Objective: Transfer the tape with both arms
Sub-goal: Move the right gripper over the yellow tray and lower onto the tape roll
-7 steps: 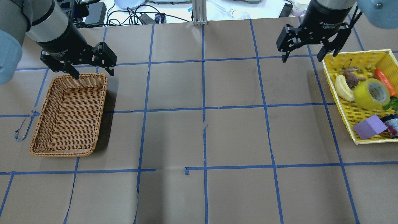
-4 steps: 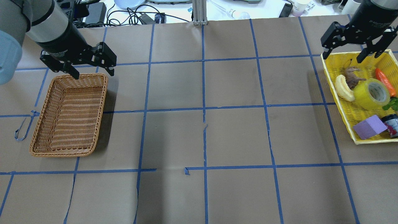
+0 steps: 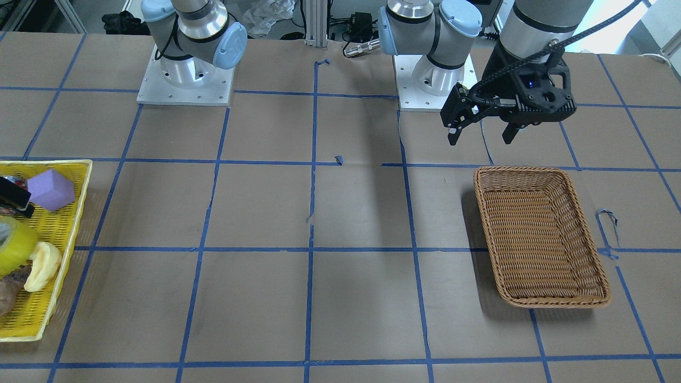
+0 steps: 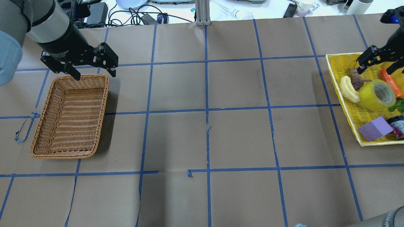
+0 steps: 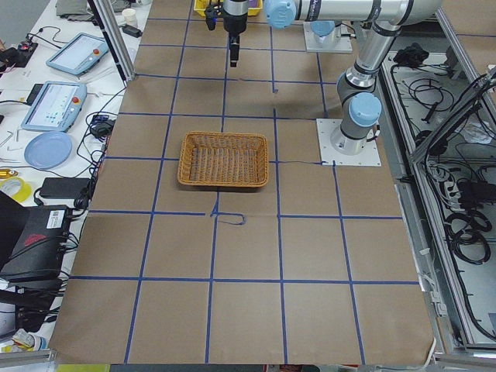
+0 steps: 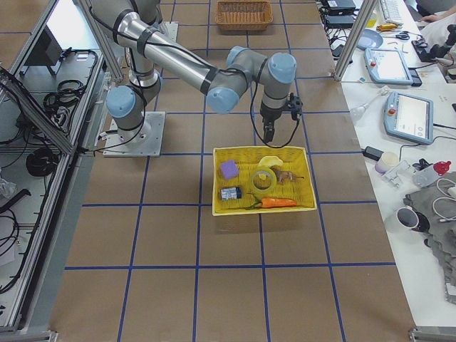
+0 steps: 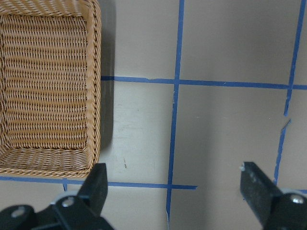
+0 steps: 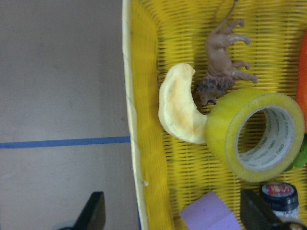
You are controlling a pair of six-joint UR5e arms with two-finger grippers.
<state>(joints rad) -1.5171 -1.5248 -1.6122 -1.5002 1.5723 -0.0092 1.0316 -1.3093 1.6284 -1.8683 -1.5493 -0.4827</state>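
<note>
The yellow tape roll (image 4: 377,94) lies on its side in the yellow basket (image 4: 345,104) at the table's right, its white-grey core showing. It also shows in the right wrist view (image 8: 256,139) and the front view (image 3: 13,244). My right gripper (image 4: 375,64) is open and empty, hovering over the basket's far end, apart from the tape. In its wrist view the right gripper (image 8: 175,215) frames the basket's rim and the tape. My left gripper (image 4: 94,74) is open and empty above the far edge of the wicker basket (image 4: 107,85).
Around the tape in the yellow basket are a pale crescent bread (image 4: 348,90), a toy lion (image 4: 356,78), an orange carrot (image 4: 391,82), a purple block (image 4: 375,128) and a small jar (image 4: 398,123). The wicker basket (image 3: 518,171) holds nothing. Blue tape lines grid the brown table.
My right gripper has moved right, from beside the yellow basket to over its far end, staying open. The left arm has not moved.
</note>
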